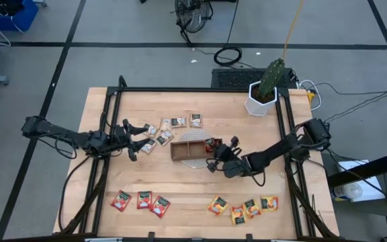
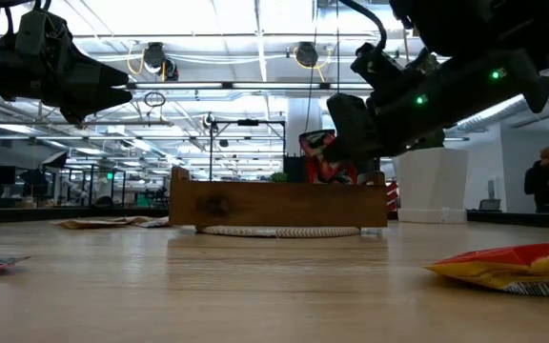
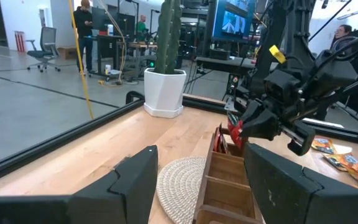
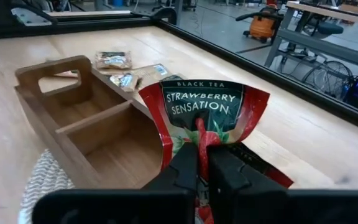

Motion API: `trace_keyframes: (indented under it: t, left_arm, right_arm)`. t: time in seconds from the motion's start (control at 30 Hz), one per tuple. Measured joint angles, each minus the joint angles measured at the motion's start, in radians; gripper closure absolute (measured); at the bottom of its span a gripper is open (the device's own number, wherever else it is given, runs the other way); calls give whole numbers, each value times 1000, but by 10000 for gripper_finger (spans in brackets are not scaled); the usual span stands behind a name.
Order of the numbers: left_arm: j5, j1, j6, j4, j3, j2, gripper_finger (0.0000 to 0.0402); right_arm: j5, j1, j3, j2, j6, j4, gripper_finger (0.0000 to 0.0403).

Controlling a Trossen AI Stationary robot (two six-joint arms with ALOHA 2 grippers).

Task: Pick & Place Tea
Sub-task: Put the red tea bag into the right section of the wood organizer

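Note:
A brown wooden tray (image 1: 188, 149) with three compartments sits on a round woven mat in the middle of the table. My right gripper (image 1: 215, 158) is at the tray's right end, shut on a red tea sachet (image 4: 207, 115) that stands over the end compartment (image 2: 320, 157). Beige sachets (image 1: 170, 128) lie behind the tray. Red sachets (image 1: 140, 200) lie at the near left and orange-yellow ones (image 1: 244, 207) at the near right. My left gripper (image 1: 132, 140) hangs open to the left of the tray, with nothing between its fingers (image 3: 135, 186). My right gripper pinches the red sachet between its two fingers at the middle of its lower part (image 4: 201, 144). The fingers come almost level from the table's near right. The sachet stands upright with its label facing the wrist camera. The fingers and the tray wall hide its lower edge.
A cactus in a white pot (image 1: 264, 94) stands at the far right corner. Black frame rails (image 1: 109, 121) run along the table's left and right sides. Bare wood lies between the tray and the near rows of sachets.

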Motion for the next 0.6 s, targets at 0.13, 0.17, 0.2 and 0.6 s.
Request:
trace_keyframes:
  t: [0.13, 0.17, 0.2, 0.6]
  left_arm:
    - [0, 0, 0, 0, 0, 0, 162]
    - [0, 0, 0, 0, 0, 0, 162]
    - [0, 0, 0, 0, 0, 0, 163]
    - [0, 0, 0, 0, 0, 0, 162]
  right_arm:
    - [-2, -11, 0, 0, -8, -18, 388]
    - [-2, -15, 0, 0, -8, -17, 387]
    - [0, -19, 0, 0, -8, -16, 387]
    - [27, -26, 0, 0, -16, -32, 377]
